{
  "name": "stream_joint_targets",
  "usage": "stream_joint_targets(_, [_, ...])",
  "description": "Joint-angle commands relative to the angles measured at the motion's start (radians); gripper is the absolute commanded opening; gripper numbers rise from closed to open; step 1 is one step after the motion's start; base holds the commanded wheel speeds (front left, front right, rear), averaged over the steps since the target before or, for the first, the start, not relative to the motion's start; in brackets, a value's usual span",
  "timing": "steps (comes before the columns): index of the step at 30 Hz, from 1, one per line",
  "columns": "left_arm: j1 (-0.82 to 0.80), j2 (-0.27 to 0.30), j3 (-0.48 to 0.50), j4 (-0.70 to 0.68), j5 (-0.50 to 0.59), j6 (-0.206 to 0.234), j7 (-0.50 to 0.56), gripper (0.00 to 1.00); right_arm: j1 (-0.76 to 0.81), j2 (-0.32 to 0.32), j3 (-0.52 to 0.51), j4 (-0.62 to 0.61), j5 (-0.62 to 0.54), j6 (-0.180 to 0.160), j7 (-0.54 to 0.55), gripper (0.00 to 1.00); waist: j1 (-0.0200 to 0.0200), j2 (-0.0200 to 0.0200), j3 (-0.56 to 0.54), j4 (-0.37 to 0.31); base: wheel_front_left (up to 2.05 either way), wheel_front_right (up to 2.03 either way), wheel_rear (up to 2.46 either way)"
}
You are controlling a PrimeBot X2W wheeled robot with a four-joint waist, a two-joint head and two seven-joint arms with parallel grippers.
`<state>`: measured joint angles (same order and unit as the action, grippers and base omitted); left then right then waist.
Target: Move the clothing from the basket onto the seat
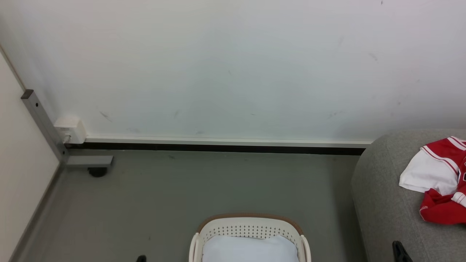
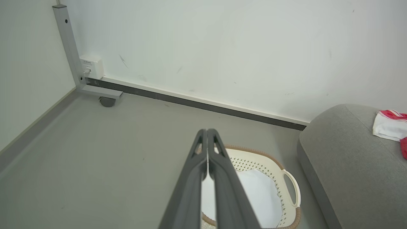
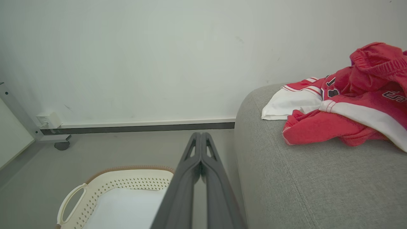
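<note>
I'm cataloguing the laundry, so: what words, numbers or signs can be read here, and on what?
"S": black-and-white lettering on the red and white sports clothing lying on the grey fabric sofa; the rest is folded away.
Digits beside its white sleeve: too creased to read.
Marking on the white wall box: too small to read.

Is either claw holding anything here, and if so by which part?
Nothing is held. The left claw and right claw are both shut empty; the clothing lies on the seat.
</note>
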<state>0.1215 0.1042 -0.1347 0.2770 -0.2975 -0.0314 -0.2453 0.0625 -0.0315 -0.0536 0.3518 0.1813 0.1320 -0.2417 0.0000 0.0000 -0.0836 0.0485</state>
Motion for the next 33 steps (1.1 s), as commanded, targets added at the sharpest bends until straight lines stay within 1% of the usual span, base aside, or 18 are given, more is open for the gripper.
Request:
stream_joint_targets(1, [-0.025, 0.002, 0.015, -0.014, -0.052, -0.005, 0.012, 0.0, -0.027, -0.006, -0.008, -0.016, 0.051, 0.0, 0.011, 0.0, 0.0, 0.0, 0.001, -0.001, 0.0, 0.0, 0.0])
stream_joint_targets(14, [-0.061, -0.008, 0.055, -0.021, -0.275, -0.022, 0.072, 0.0, -0.049, -0.009, -0.013, -0.039, 0.296, 0.0, 0.068, 0.0, 0.0, 0.0, 0.01, -0.006, 0.0, 0.0, 0.0])
stream_joint_targets(33, [-0.107, -0.019, 0.106, -0.025, -0.546, -0.042, 0.147, 0.0, -0.083, -0.013, -0.025, -0.059, 0.591, -0.001, 0.142, 0.0, 0.0, 0.0, 0.024, -0.014, 0.0, 0.0, 0.0])
